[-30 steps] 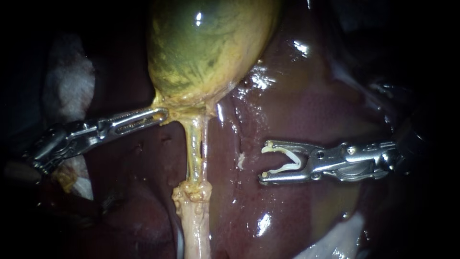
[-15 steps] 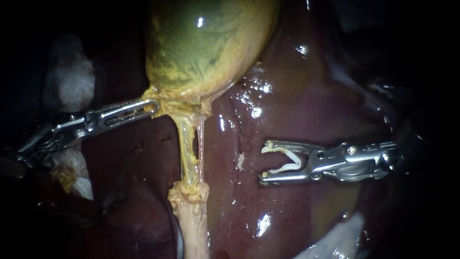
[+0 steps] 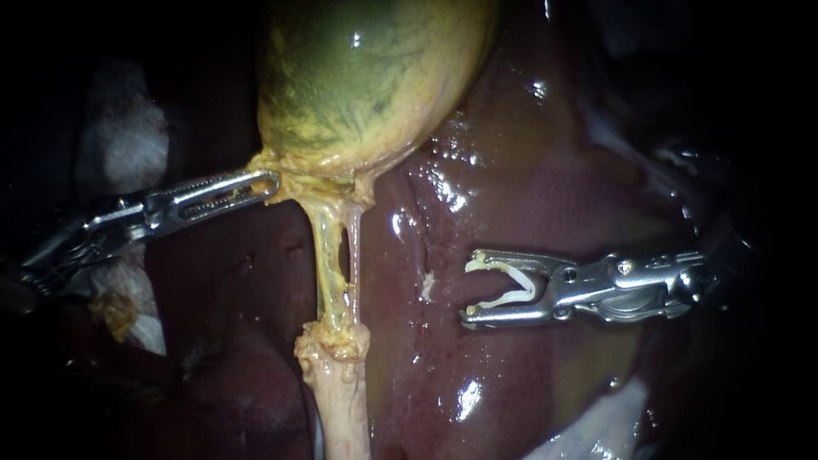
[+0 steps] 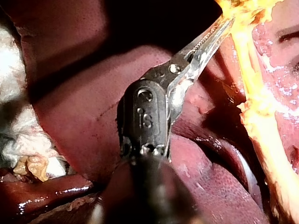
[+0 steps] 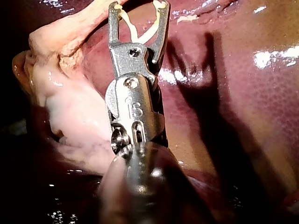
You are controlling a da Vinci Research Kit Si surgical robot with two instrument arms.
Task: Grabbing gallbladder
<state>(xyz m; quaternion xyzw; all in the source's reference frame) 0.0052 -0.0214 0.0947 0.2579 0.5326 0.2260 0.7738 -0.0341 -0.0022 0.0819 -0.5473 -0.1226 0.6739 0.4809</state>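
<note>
The yellow-green gallbladder [image 3: 366, 85] hangs over the dark red liver [image 3: 528, 196]. My left instrument [image 3: 262, 182] comes in from the left with its jaws shut on the yellow tissue at the gallbladder's lower left edge. In the left wrist view the same jaws [image 4: 223, 24] pinch that yellow tissue [image 4: 243, 7]. Two thin yellow tubes [image 3: 334, 255] run side by side from the gallbladder's neck to a pale stump [image 3: 336, 388]. To their right, apart from them, my right instrument [image 3: 467, 291] holds a white clip [image 3: 511, 285] in wide-spread jaws; the right wrist view shows this instrument [image 5: 138, 7] with the clip [image 5: 140, 30].
White gauze [image 3: 119, 145] lies at the far left behind my left instrument, and more gauze [image 3: 596, 426] at the lower right. The liver's wet surface surrounds both instruments. A pale lump of tissue [image 5: 70, 102] lies beside my right instrument.
My left instrument has moved left and a little up with the gallbladder's edge in its jaws, pulling the neck that way and stretching the two tubes apart. The right instrument has not moved.
</note>
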